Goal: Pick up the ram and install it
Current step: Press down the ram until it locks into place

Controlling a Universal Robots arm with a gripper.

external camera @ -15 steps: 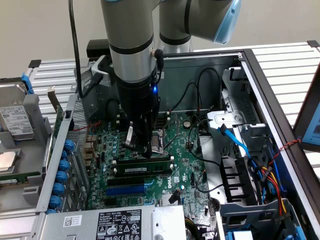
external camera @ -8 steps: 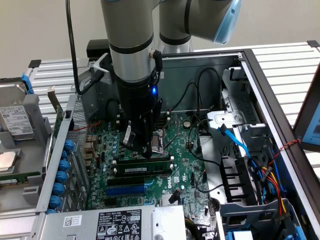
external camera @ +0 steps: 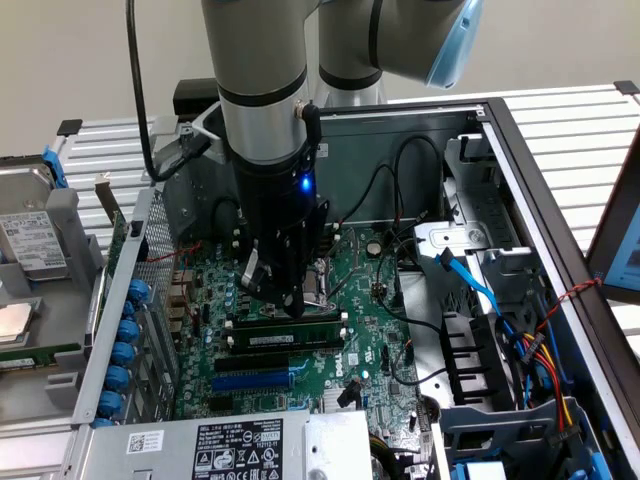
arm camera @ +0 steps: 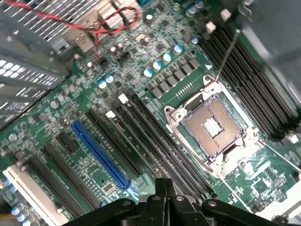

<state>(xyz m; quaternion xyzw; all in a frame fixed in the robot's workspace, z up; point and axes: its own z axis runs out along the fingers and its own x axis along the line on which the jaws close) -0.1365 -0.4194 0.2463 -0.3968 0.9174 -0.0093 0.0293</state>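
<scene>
My hand [arm camera: 164, 186] is shut, its 2 fingertips pressed together with nothing between them that I can see. In the exterior view it [external camera: 290, 300] hangs low inside the open computer case [external camera: 520, 150], its tips just above the long black slots on the motherboard [external camera: 370, 300].

Right below those tips the ram [external camera: 300, 321] stands on edge in 1 of the slots, a narrow green strip. A second green stick [external camera: 280, 342] with a white sticker sits in the next slot, and past that is the shorter blue slot [external camera: 250, 380].

I judge the pick-up done and the ram already placed. Whether it is pushed fully home with the end latches closed, I cannot tell. Nor can I tell if my tips touch its top edge.

Farther off lies the bare processor socket [arm camera: 211, 125].
</scene>
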